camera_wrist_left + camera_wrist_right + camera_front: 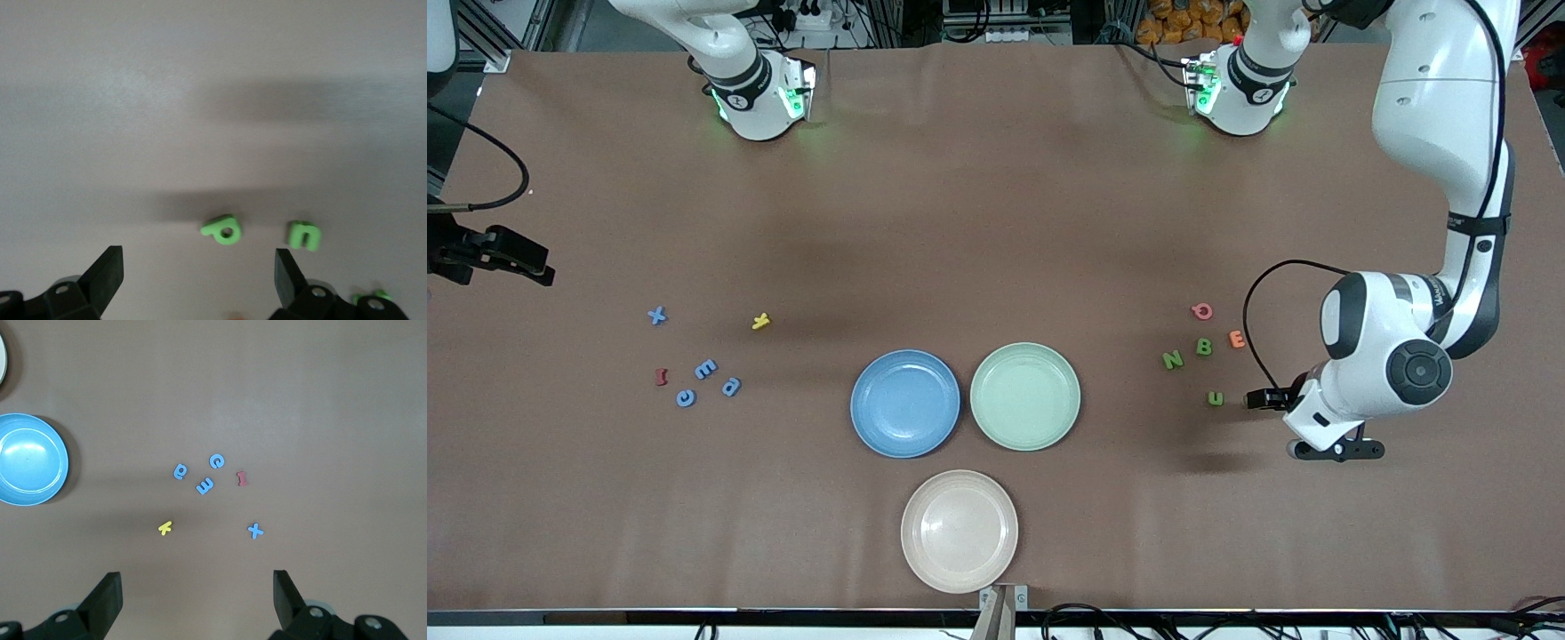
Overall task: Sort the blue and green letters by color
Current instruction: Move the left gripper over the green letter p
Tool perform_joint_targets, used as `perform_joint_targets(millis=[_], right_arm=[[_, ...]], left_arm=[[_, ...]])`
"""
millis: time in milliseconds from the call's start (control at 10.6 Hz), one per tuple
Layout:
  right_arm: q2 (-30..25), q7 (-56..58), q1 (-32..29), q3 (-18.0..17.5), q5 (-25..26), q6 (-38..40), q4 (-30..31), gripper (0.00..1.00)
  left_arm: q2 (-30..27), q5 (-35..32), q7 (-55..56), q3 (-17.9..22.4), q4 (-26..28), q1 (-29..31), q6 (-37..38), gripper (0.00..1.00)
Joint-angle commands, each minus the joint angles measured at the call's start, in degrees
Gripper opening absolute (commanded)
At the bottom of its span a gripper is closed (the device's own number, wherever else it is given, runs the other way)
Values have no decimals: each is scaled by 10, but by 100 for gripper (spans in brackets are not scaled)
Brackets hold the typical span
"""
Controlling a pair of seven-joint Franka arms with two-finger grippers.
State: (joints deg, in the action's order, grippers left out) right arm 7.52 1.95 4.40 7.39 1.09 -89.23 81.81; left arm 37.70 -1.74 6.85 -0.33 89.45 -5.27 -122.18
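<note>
Green letters lie at the left arm's end near the low, spread left gripper, blue letters under the spread right gripper, plates between for sorting.

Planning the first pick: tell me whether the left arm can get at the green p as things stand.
Probably yes. The left pincer hangs open just above the green p, with only bare table between; the green u lies apart beside it.

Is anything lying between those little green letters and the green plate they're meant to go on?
Nothing visible does. Between the green letters and the green plate there is only bare table. The open left gripper hangs just above the green p.
</note>
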Motion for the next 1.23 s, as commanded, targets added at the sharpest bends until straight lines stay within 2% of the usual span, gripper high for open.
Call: perform_joint_targets(millis=[0, 189, 378, 567, 757, 851, 946, 1135], right_arm=[[-1, -8, 1, 0, 3, 0, -1, 100], [-1, -8, 1, 0, 3, -1, -1, 100], [-1, -8, 1, 1, 3, 0, -1, 100], [-1, -8, 1, 0, 3, 1, -1, 100], [-1, -8, 0, 0, 3, 2, -1, 100], [-1, -8, 0, 0, 3, 2, -1, 100], [-1, -8, 0, 0, 3, 2, -1, 100], [-1, -8, 0, 0, 3, 2, -1, 100]], left_arm=[[7, -25, -45, -2, 2, 26, -21, 100], [5, -29, -61, -2, 1, 30, -21, 100], [3, -28, -146, -2, -2, 33, -22, 100], [0, -28, -186, -3, -2, 35, -22, 100], [2, -27, -197, -4, -1, 31, -30, 100], [7, -32, -245, -10, -4, 20, -36, 100], [8, -43, -362, -12, -6, 7, -48, 100], [9, -40, -437, -14, -3, 4, -57, 100]])
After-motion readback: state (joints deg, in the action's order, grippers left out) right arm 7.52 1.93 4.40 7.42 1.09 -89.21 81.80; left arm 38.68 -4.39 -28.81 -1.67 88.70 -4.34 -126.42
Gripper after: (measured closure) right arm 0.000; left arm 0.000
